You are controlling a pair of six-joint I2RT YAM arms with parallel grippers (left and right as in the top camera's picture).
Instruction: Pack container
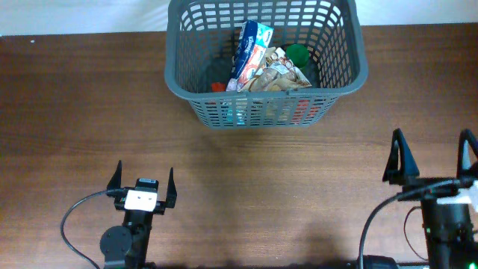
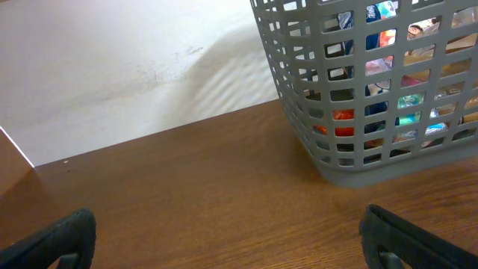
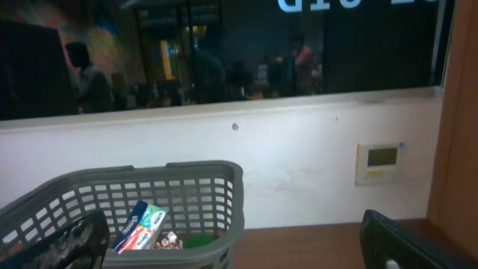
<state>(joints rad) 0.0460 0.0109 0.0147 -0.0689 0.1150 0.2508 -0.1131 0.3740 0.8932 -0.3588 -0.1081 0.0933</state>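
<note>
Shopping basket (image 1: 171, 63) at far centre of wooden table (image 1: 75, 119), upright, well apart from both arms. Inside: toothpaste box (image 1: 250, 48) propped on end, leaning toward the far wall; crinkly snack bag (image 1: 278, 75) just right of it, touching; green item (image 1: 299, 52) beyond the bag; something red (image 1: 217, 87) low at near left. Last two too hidden to name. Left gripper (image 1: 143, 181) near left, fingers spread wide, nothing between them. Right gripper (image 1: 432, 155) near right, likewise wide apart and empty. No loose item seen on the table in any view, so probably packed or close to it. Can't rule out more items out of frame. Risks, as judgement only:

- Clipping the near wall or rim on a forward reach with jaws this wide, then shoving the likely light basket across the smooth wood toward the far edge.
- Jolting the toothpaste box, high on the pile, and tipping it flat or over the rim.
- Snagging a fingertip in the lattice slots on a descent from above, then dragging or lifting the whole basket.
- Crushing the snack bag under anything dropped on top, or heaping the load above the rim.

Safer to narrow both jaws before any approach and come in high over the rim.
</note>
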